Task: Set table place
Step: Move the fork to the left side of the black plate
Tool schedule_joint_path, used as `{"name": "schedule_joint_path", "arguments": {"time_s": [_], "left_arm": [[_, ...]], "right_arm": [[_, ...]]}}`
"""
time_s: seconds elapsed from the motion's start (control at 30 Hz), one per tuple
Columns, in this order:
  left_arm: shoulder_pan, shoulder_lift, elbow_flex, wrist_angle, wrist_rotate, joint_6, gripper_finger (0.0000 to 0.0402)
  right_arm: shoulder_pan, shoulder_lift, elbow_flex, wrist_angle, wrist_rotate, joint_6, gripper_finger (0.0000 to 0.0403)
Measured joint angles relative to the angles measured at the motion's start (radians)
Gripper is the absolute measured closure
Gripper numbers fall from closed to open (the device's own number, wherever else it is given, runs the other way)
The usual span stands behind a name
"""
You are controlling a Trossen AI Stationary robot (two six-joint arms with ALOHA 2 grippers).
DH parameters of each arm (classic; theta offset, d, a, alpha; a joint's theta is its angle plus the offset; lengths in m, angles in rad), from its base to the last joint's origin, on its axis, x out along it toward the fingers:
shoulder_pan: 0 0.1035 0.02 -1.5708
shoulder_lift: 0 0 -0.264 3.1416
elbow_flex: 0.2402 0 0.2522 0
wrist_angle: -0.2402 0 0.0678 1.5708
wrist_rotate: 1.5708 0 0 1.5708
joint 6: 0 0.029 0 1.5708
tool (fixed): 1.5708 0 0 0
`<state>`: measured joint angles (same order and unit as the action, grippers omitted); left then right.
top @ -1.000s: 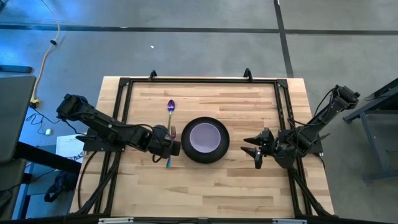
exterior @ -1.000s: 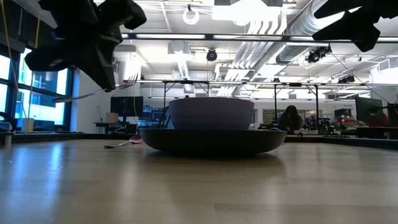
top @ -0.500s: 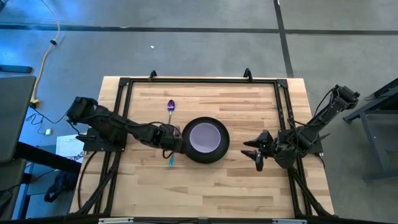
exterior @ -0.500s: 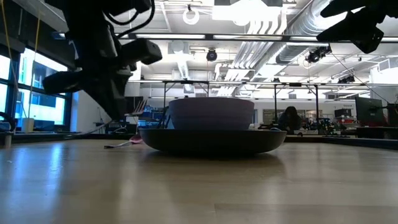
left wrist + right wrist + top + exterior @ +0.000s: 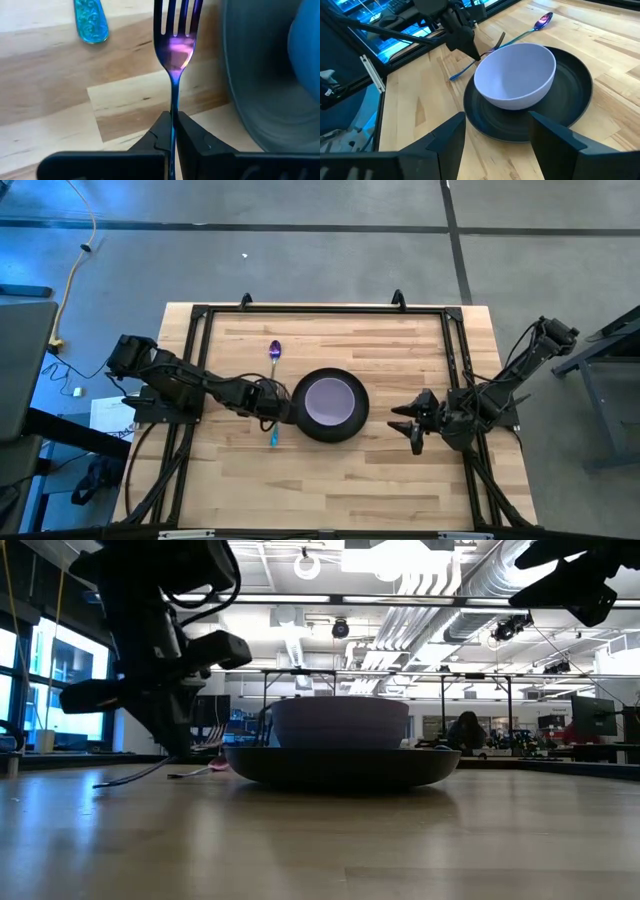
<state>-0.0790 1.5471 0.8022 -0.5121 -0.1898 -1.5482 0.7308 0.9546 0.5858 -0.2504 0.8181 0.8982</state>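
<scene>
Over the last second the left gripper moves from left of centre in the high view toward the dark grey round plate and drops low; in the low view the teal-handled metallic fork goes from raised and level to slanted, its handle end now at the light wooden plank table. The jaws are pressed together, pinching the fork by its neck; the left wrist view shows the tines pointing forward just beside the plate's rim.

The lavender round bowl sits in the plate at mid-frame. The purple-headed, blue-handled spoon lies on the table, up and left of the plate.

The right gripper waits at right of centre, jaws spread, holding nothing, unchanged.

Judgement: fork placement left of the plate is almost done; release comes next. The spoon appears not yet set.
</scene>
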Motion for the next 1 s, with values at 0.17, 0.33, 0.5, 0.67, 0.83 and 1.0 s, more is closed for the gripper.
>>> {"name": "schedule_joint_path", "arguments": {"time_s": [0.17, 0.33, 0.5, 0.67, 0.83, 1.0], "left_arm": [[0.041, 0.000, 0.001, 0.004, 0.003, 0.036, 0.0402], [0.096, 0.000, 0.001, 0.013, 0.026, 0.093, 0.0402], [0.134, 0.000, 0.001, 0.015, 0.051, 0.135, 0.0402], [0.159, 0.000, 0.001, 0.008, 0.073, 0.154, 0.0402], [0.159, 0.000, 0.001, 0.006, 0.080, 0.143, 0.0402], [0.157, 0.009, 0.001, -0.007, 0.103, 0.103, 0.0402]], "right_arm": [[-0.016, 0.000, 0.000, -0.003, 0.000, -0.001, 0.0199], [-0.024, 0.000, 0.000, -0.003, -0.001, -0.001, 0.0199], [-0.024, 0.000, 0.000, -0.004, -0.003, 0.001, 0.0199], [-0.024, 0.000, 0.000, -0.011, -0.003, 0.000, 0.0199], [-0.024, 0.000, 0.000, -0.022, -0.003, 0.001, 0.0199], [-0.024, 0.000, 0.000, -0.023, -0.003, -0.001, 0.0199]]}}
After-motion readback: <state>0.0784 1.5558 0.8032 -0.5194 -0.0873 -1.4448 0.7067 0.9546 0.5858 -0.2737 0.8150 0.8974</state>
